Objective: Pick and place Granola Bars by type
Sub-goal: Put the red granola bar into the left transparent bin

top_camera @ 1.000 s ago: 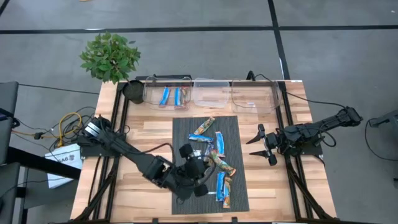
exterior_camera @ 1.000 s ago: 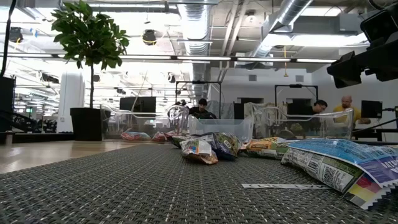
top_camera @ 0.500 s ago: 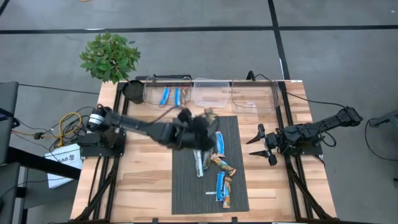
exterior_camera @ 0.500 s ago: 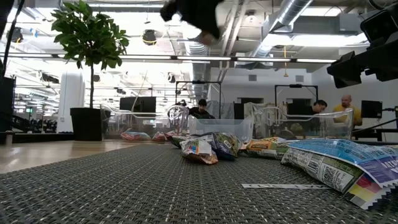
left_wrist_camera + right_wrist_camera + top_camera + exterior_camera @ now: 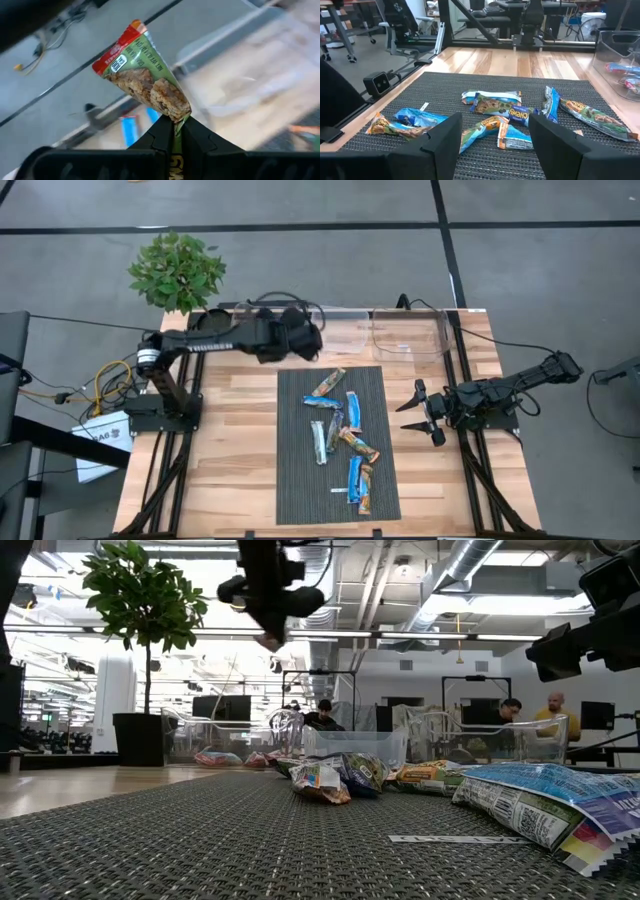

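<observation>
My left gripper (image 5: 310, 339) is up over the clear bins at the table's far edge and is shut on a granola bar (image 5: 142, 75) in a green and orange-red wrapper. Two blue bars (image 5: 129, 131) lie in the bin below it. Several more granola bars, blue (image 5: 352, 410), orange-brown (image 5: 328, 380) and silvery (image 5: 318, 442), lie flat on the dark mat (image 5: 295, 490). My right gripper (image 5: 420, 412) waits open beside the mat's right edge, low over the table. My left gripper pinches the bar near its middle between its two fingers. The fingers slant down toward the far edge. The bar sticks out beyond the fingertips, lifted clear of table and bins.
Three clear bins stand in a row along the far edge. The left one is mostly under my arm, next to the middle (image 5: 345, 330) and right (image 5: 410, 335) bins. A potted plant (image 5: 178, 270) stands beyond the far left corner. Bare wood lies on both sides of the mat.
My left gripper has swung from the near left part of the mat toward the table's far edge and turned on the way. It stayed shut on the bar and now hangs over the left bin. The bars on the mat and my right arm kept still.
</observation>
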Available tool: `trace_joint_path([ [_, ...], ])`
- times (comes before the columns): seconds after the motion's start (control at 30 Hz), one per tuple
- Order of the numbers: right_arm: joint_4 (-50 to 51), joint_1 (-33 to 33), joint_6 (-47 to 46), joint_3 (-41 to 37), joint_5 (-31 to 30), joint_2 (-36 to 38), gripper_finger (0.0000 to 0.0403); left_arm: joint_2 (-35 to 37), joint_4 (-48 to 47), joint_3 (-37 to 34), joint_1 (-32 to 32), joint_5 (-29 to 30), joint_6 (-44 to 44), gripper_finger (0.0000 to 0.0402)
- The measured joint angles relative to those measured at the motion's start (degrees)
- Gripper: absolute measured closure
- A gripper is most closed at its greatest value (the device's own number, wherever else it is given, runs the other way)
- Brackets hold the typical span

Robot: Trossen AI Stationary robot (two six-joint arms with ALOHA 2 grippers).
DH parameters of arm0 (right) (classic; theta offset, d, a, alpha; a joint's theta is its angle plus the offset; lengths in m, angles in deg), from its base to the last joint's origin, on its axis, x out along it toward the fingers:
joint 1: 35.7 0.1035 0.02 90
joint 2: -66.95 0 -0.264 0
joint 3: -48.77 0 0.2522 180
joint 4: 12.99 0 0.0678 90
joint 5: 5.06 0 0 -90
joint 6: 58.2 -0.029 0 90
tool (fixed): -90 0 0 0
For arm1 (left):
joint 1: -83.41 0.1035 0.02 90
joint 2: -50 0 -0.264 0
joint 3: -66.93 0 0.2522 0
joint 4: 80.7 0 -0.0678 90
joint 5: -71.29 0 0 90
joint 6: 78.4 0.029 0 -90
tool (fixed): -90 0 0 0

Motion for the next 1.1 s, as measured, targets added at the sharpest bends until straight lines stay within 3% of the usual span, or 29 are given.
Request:
trace_joint_path([
  [0.3, -0.15, 0.02, 0.01, -0.02, 0.0, 0.0, 0.0182, 1.02, -5.39, 0.0, 6.86, 0.58, 1.62, 0.0383],
  [0.67, -0.13, 0.0, 0.01, 0.01, 0.0, 0.0, 0.0182, 1.2, -5.43, -0.54, 10.42, 0.38, -0.53, 0.0383],
  [1.1, -0.22, 0.02, -0.01, -0.02, 0.0, 0.0, 0.0182, -2.66, -5.35, -0.57, 14.01, -7.28, -1.77, 0.0383],
])
